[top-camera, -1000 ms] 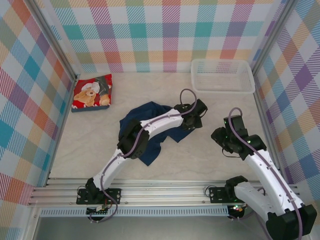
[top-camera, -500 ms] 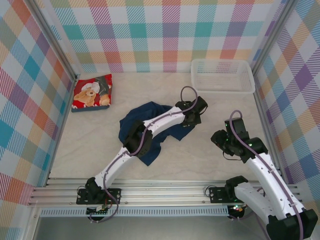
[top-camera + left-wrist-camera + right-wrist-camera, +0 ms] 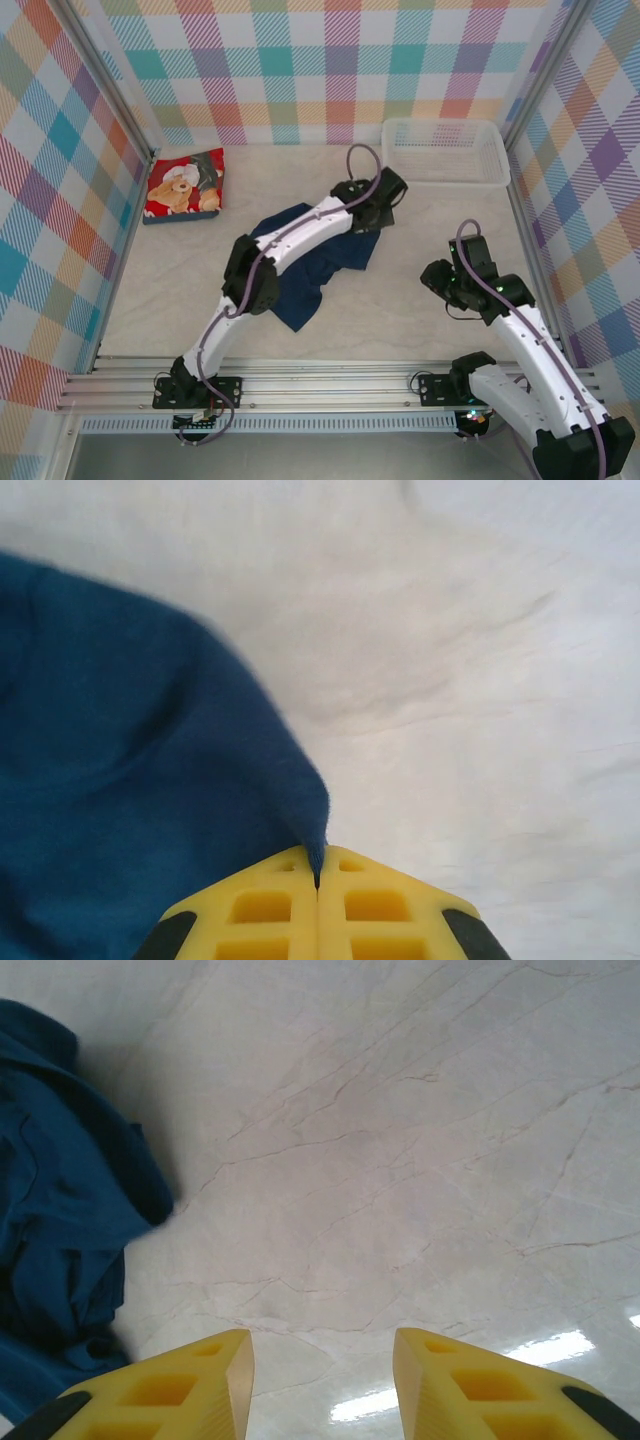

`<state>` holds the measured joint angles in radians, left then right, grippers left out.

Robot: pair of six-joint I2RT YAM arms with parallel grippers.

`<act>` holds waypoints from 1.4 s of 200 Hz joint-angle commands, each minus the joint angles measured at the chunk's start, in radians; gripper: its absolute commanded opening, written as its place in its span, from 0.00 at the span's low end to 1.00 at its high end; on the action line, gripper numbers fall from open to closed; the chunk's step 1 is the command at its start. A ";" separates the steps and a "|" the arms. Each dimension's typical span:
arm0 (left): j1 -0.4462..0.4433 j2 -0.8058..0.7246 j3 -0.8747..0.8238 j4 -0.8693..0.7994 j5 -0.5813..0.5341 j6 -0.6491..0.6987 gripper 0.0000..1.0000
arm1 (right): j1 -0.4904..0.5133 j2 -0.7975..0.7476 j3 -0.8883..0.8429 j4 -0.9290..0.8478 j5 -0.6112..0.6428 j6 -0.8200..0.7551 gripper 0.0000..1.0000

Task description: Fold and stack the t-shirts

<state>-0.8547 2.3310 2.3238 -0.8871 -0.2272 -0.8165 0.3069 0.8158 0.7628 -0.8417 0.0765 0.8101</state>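
Two shirts on the table (image 3: 170,290): the red teddy-bear shirt (image 3: 185,184) sits folded at the far left, well apart from the navy shirt (image 3: 335,262) sprawled mid-table. The left gripper (image 3: 317,873) has its fingers pinched tight on a corner of the navy cloth, near the white basket (image 3: 445,180). The right gripper (image 3: 322,1360) hovers partly open and empty-handed over bare table beside the navy shirt.

The loose shirt (image 3: 300,290) lies mid-table (image 3: 170,290), and my left gripper (image 3: 318,868) is at its far right edge with a corner pinched between the fingers. My right gripper (image 3: 320,1348) hangs to its right, apart from it. The folded shirt (image 3: 185,185) sits far left, the basket (image 3: 445,182) far right
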 commanded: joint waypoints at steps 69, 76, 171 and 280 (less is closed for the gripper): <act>0.227 -0.184 0.457 0.316 0.135 0.000 0.00 | 0.005 0.112 0.034 0.212 -0.208 -0.061 0.43; 0.247 -0.194 0.457 0.372 0.158 -0.046 0.00 | 0.009 0.120 0.040 0.219 -0.211 -0.061 0.43; 0.401 -0.332 0.507 0.407 0.034 -0.056 0.00 | 0.048 0.182 0.043 0.330 -0.264 -0.018 0.45; 0.402 -1.052 -0.471 0.023 -0.286 0.009 0.00 | 0.233 0.619 0.236 0.431 -0.081 0.224 0.45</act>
<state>-0.4297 1.5261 2.1750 -0.7502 -0.3611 -0.7929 0.4976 1.3647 0.9066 -0.4507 -0.0662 0.9661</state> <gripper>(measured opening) 0.048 0.454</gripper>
